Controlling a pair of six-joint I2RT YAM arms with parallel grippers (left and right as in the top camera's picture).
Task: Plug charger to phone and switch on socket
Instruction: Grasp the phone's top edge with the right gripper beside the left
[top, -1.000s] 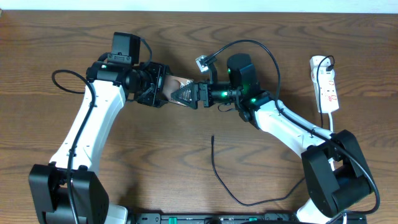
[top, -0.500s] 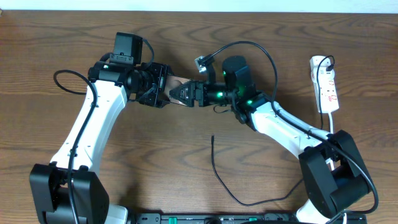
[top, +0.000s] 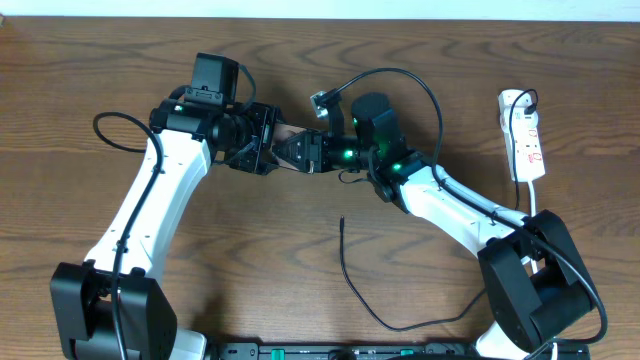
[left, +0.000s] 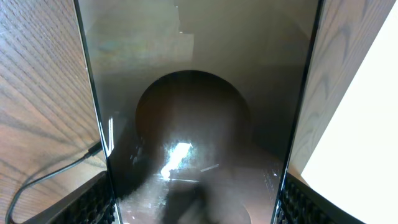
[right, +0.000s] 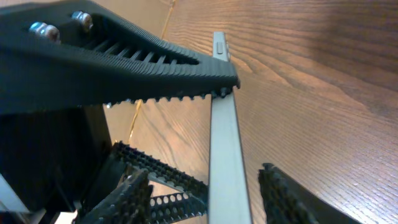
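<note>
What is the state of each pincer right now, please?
Left pincer: closed on the phone.
Right pincer: set around the phone's edge, upper finger touching it; whether it grips cannot be told.

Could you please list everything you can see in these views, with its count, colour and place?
phone: one, dark glossy screen, upper centre, between the two hands.
charger cable: one, thin black, lying loose on the table below centre, plug tip free.
power strip: one, white with red markings, far right of the table.
table: one, brown wood grain, under everything.
left arm: one, white with black joints, left side.
right arm: one, white with black joints, right side.
left hand: one, black, clamped on the phone's side edges.
right hand: one, black, fingers either side of the phone's edge; grip unclear.
</note>
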